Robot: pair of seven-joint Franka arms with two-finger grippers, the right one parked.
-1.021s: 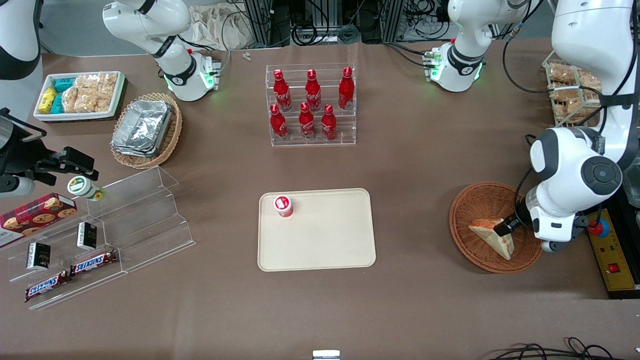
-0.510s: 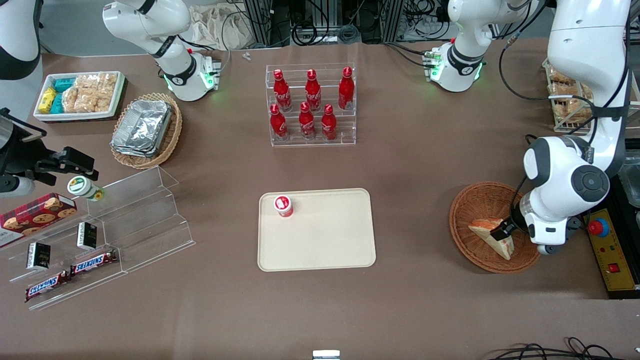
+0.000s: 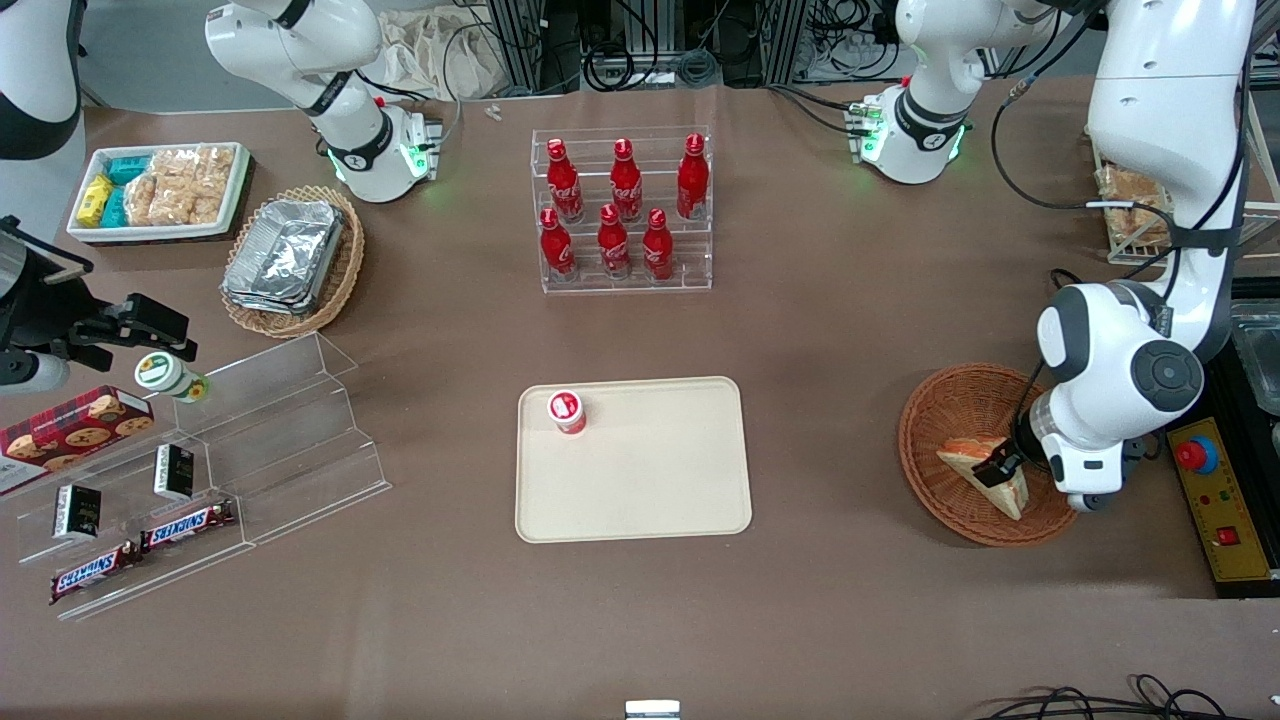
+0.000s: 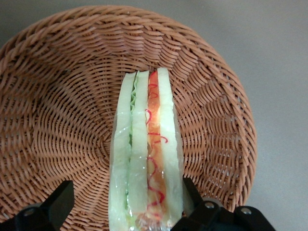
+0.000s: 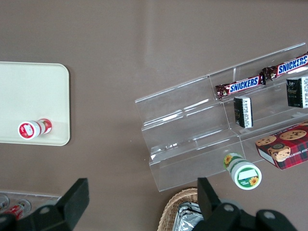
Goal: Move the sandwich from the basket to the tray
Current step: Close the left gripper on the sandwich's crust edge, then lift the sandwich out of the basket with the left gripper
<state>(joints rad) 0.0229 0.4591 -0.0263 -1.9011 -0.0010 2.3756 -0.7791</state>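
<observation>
The sandwich point(image 3: 968, 463), a pale bread wedge with orange-red and green filling, lies in the reddish-brown wicker basket point(image 3: 950, 405) toward the working arm's end of the table. My left gripper point(image 3: 1000, 468) is above the basket, over the sandwich's wide end. In the left wrist view the sandwich point(image 4: 147, 154) stands on edge between the two black fingers point(image 4: 60, 202), and the gripper point(image 4: 126, 207) is open above it. One finger looks close to the bread, the other stands apart from it. The beige tray point(image 3: 650, 490) lies at the table's middle.
A small red-capped bottle point(image 3: 566, 411) stands on the tray's corner. A clear rack of red cola bottles point(image 3: 622, 210) stands farther from the camera than the tray. A yellow emergency-stop box point(image 3: 1215, 490) lies beside the basket. Clear snack shelves point(image 3: 230, 450) stand toward the parked arm's end.
The left gripper has come down lower over the sandwich's wide end. The sandwich and basket have not moved.
</observation>
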